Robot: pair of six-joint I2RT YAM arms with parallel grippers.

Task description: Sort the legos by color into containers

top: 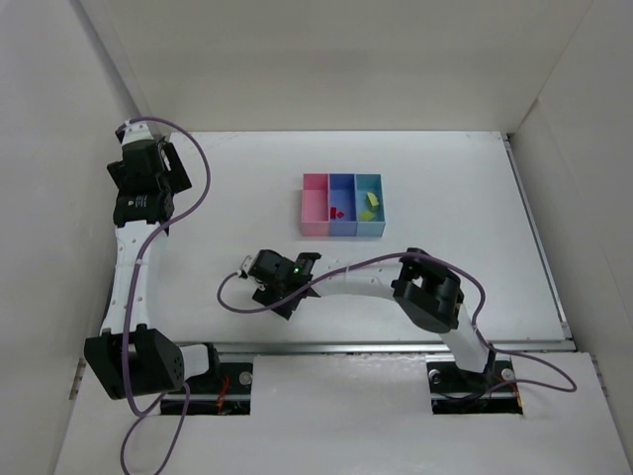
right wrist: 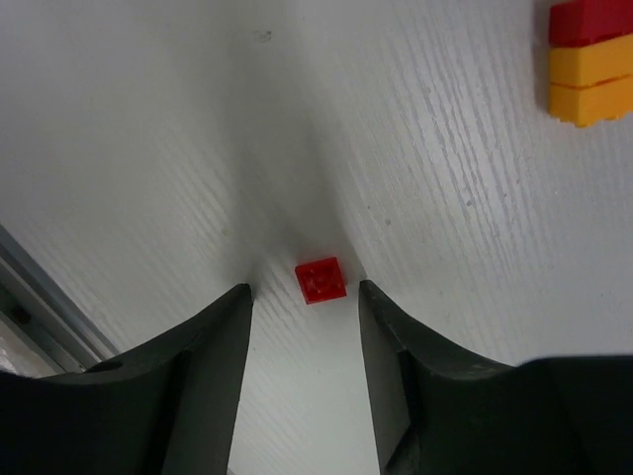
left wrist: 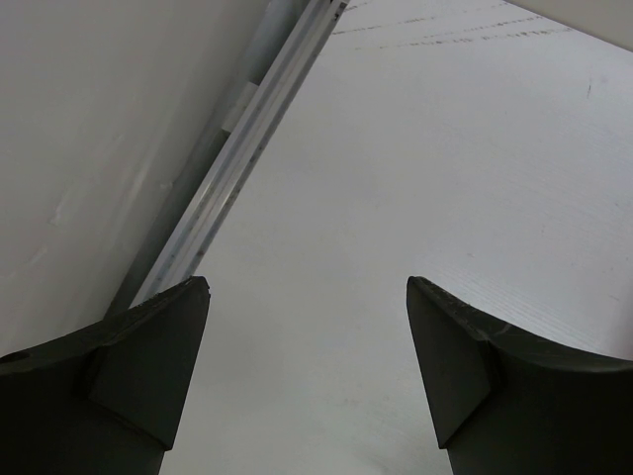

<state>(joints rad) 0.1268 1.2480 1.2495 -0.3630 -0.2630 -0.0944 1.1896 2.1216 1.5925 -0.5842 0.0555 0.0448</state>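
- Looking at the right gripper (right wrist: 305,289), how do its jaws stand?
- Partly apart, one finger on each side of a small red brick (right wrist: 320,279) that lies flat on the white table (right wrist: 148,119). A sliver of table shows on either side of the brick, thinner on the right of that view, so it is framed and not gripped.
- What else shows near it?
- A stack (right wrist: 590,61) in the top right corner of the wrist view, a red piece joined to orange ones, well apart from the fingers.
- And the left gripper (left wrist: 307,292)?
- Wide, its two fingers framing only table, with a metal rail (left wrist: 237,168) running beside. From above, that arm stands along the left side, well apart from the tray (top: 342,236).
- Where is the tray?
- Toward the far middle of the table, beyond the right gripper. Its pink bin (top: 315,223) is on the left. The blue bin (top: 342,188) in the middle holds small red bits (top: 336,212), and the cyan bin (top: 377,188) on the right holds yellow-green bricks (top: 369,202).
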